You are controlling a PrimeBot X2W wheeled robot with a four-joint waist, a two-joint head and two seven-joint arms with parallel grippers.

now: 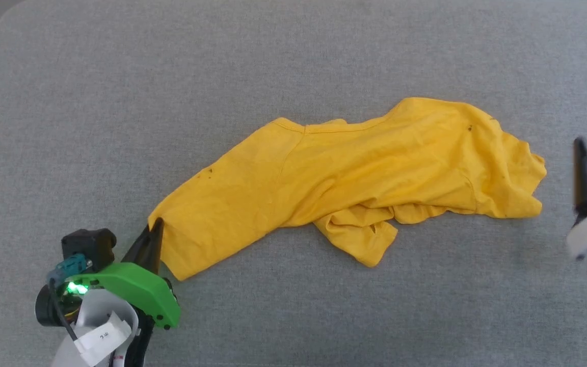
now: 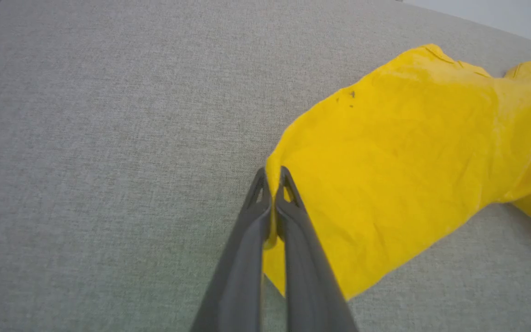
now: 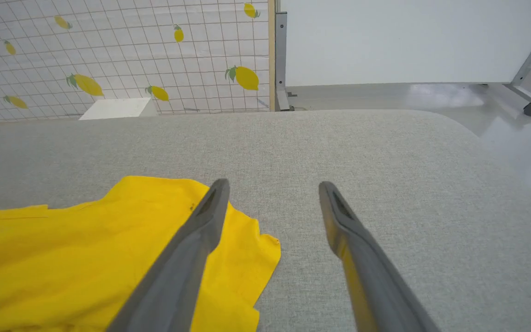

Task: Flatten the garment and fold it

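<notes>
The garment is a mustard-yellow T-shirt, crumpled and stretched from lower left to upper right across the grey padded table; its printed face is hidden. My left gripper is shut on the shirt's lower-left corner; in the left wrist view the left gripper pinches a fold of the garment. My right gripper hovers open at the right, beyond the shirt's right end. In the right wrist view the right gripper stands wide apart above the table, its left finger over the garment.
The grey fabric table has rounded corners and ends at a pale floor. Beyond it stand a lemon-printed grid screen, a white wall panel and a wheeled metal frame leg.
</notes>
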